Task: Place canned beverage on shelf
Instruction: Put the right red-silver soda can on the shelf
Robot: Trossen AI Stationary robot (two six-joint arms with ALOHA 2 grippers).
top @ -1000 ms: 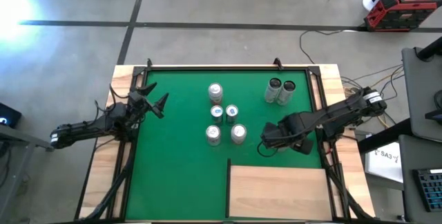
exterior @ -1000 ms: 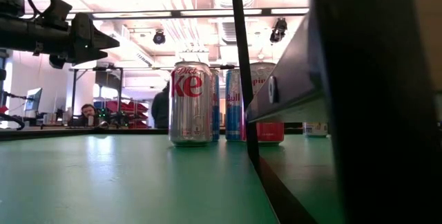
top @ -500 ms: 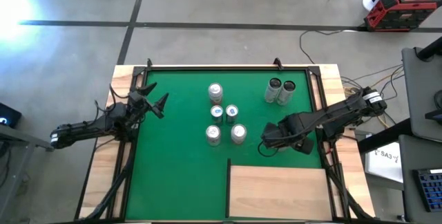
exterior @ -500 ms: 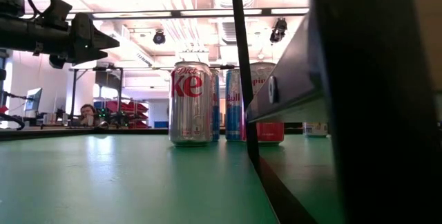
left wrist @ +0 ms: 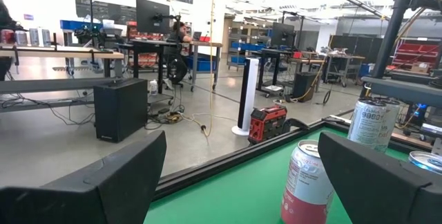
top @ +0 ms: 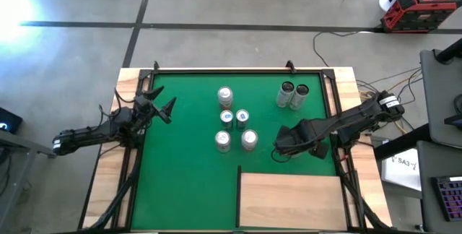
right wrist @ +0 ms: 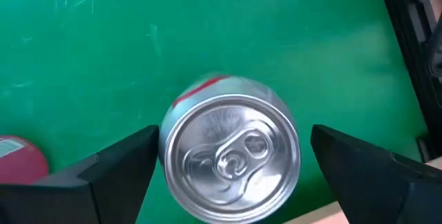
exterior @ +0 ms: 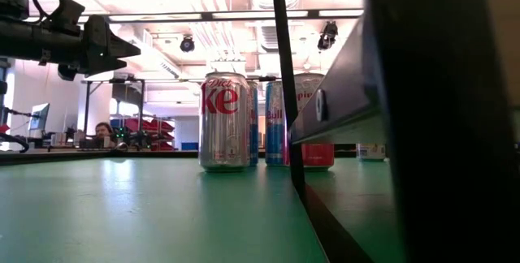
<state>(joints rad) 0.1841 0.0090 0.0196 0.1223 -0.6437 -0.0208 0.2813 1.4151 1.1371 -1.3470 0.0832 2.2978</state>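
Dark right fingers [right wrist: 103,175]: spread wide, either side of a silver can with a red marking [right wrist: 231,156], not gripping.
Right gripper [top: 283,147]: just beyond the pale wooden shelf panel [top: 289,199].
Left gripper [top: 160,106]: fingers apart, well left of shelf.
Other silver cans [top: 232,127]: upright beyond shelf.

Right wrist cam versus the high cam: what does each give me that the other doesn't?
Only the right wrist view shows the target can. It stands upright between the right gripper's open fingers, with green visible on both sides, so there is no contact.

Only the high view shows the shelf with nothing on it, the cluster of other cans, and the left gripper waiting open at the mat's left edge.

Both show the green mat and the right gripper, which hides that can from above.
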